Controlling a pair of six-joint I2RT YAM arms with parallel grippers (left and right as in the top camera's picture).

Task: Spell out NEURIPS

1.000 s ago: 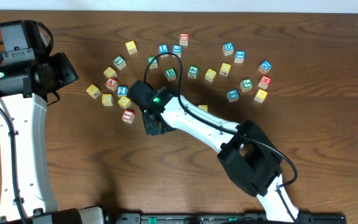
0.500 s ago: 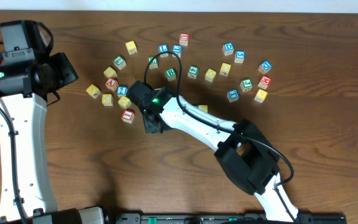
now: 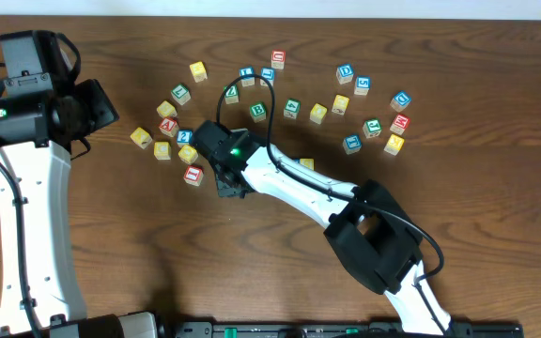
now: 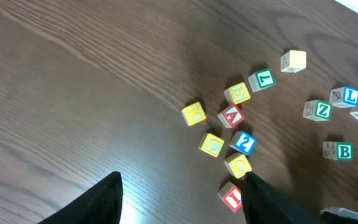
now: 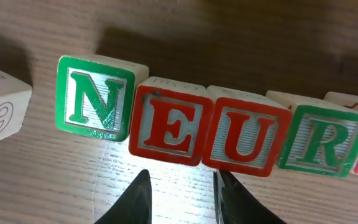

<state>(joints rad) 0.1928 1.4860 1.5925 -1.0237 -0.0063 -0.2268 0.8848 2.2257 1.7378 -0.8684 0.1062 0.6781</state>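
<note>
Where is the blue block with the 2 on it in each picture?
Overhead: the blue 2 block lies in the left cluster of blocks, left of centre.
Left wrist: it lies right of centre, in the lower half.
Right wrist: not in it.
Shared landmark: the red A block, just up and to the left of it in both views.

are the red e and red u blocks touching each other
Touching. The right wrist view shows the red E block and the red U block side by side, their facing edges flush with no gap visible between them.
</note>
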